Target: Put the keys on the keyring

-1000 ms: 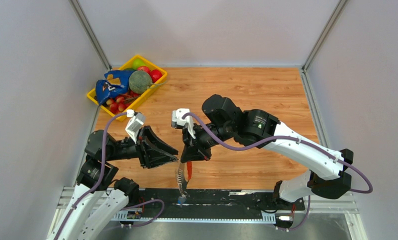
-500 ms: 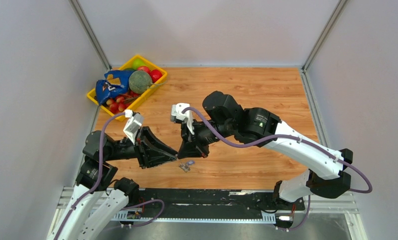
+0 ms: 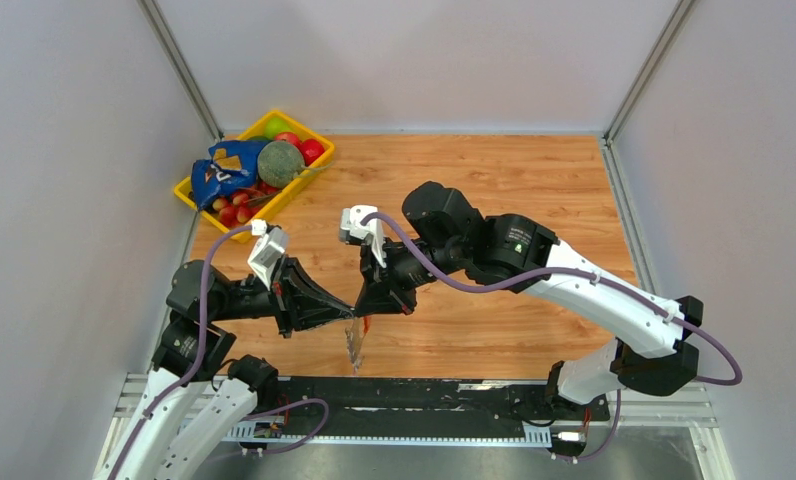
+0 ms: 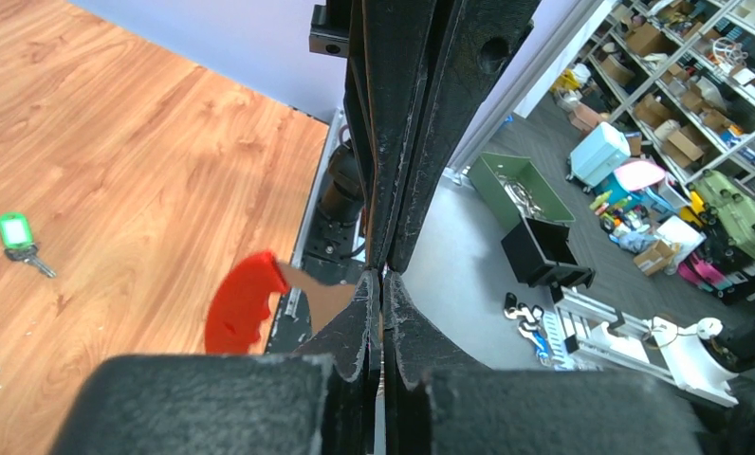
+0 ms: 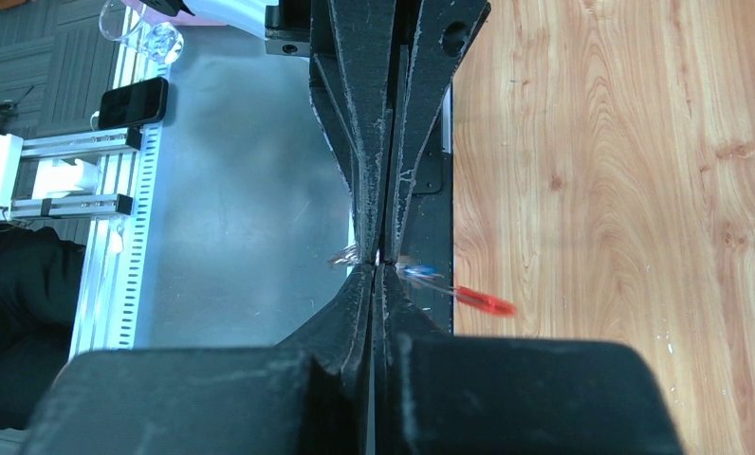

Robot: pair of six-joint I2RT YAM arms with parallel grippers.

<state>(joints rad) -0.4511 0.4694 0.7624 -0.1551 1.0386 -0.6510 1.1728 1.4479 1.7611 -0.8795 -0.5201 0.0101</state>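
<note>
Keyring (image 3: 355, 343), red curved clip on silvery chain: dangling straight again, no longer bunched. Pinched by right gripper (image 5: 383, 261), jaws pressed together, tiny blue-capped silver key (image 5: 419, 273) beside. Tip-to-tip with left gripper (image 4: 383, 275), likewise pressed together; grip unclear. Green-capped silver key (image 4: 15, 232) apart on orange wooden table (image 3: 534, 180), so threading likely unfinished.

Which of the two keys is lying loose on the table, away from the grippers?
The green-capped key: it lies alone on the wooden table, clear of both grippers. The blue-capped key is at the right gripper's shut fingertips.
</note>
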